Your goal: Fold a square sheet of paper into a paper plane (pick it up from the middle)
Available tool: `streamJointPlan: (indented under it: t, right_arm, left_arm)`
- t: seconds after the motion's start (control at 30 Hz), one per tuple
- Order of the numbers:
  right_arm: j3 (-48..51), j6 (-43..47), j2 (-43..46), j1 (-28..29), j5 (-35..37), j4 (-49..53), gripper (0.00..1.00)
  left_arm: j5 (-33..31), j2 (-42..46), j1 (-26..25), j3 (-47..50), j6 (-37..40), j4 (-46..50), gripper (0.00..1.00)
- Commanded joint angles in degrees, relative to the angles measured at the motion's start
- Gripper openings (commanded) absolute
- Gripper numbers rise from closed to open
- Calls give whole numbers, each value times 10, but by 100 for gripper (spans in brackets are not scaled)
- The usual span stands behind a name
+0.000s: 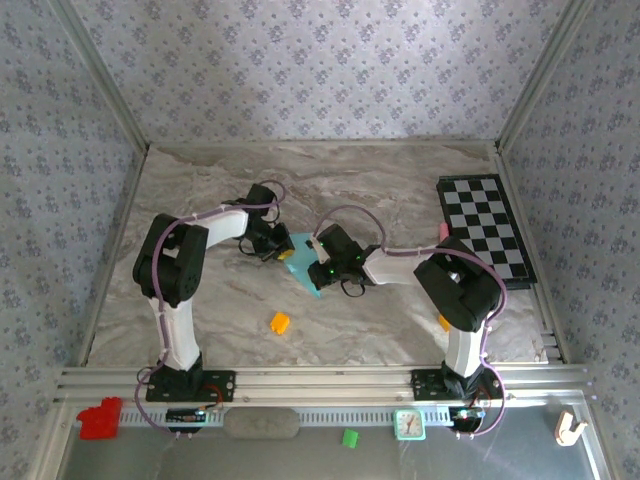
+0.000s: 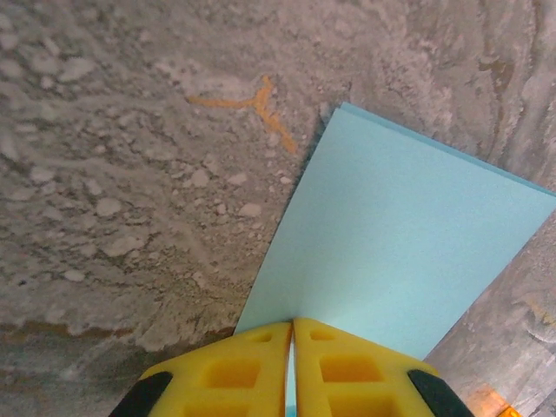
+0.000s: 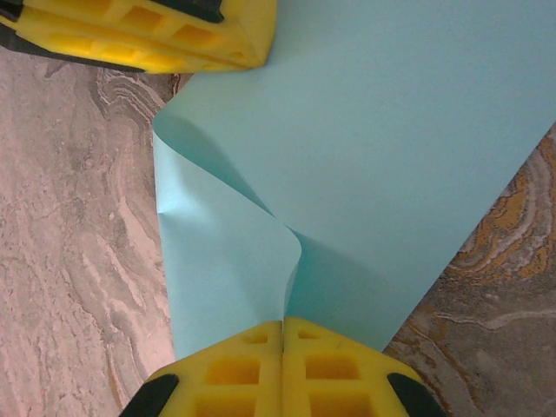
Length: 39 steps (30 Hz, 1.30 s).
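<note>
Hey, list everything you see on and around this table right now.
sheet of paper: one, teal, centre of table, pinched by both grippers.
orange cubes: two, orange, one front centre, one front right.
checkered board: one, black and white, far right.
red object: one, red, front ledge, left.
green block: one, green, front ledge, middle.
left gripper: one, yellow fingers, shut on the paper.
right gripper: one, yellow fingers, shut on the paper.

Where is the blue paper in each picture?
Top external: the square sheet of paper lies near the picture's centre.
Left wrist: right of centre, above the left gripper, which pinches its edge.
Right wrist: across the middle and upper right, buckled near the bottom.
Shared landmark: the marbled table beneath it.
</note>
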<state>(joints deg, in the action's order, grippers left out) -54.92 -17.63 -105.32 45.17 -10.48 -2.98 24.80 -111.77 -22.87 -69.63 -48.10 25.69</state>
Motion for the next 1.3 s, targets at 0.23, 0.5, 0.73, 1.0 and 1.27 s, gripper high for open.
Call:
streamJointPlan:
  t: [0.23, 0.5, 0.73, 1.0, 1.27]
  right_arm:
    - [5, -10, 14, -6, 12, 38, 2]
    - [14, -10, 22, -7, 14, 30, 2]
    - [9, -10, 12, -8, 9, 32, 2]
    - [6, -11, -6, -8, 4, 40, 2]
    - [6, -9, -12, -8, 5, 49, 2]
  left_arm:
    - [-35, -37, 3, -2, 20, 63, 10]
    - [-42, -43, 2, -9, 28, 72, 9]
    - [-38, -43, 0, -14, 33, 74, 9]
    - [-25, -33, 0, -35, 40, 77, 9]
    - [-21, 43, 1, -73, 20, 68, 17]
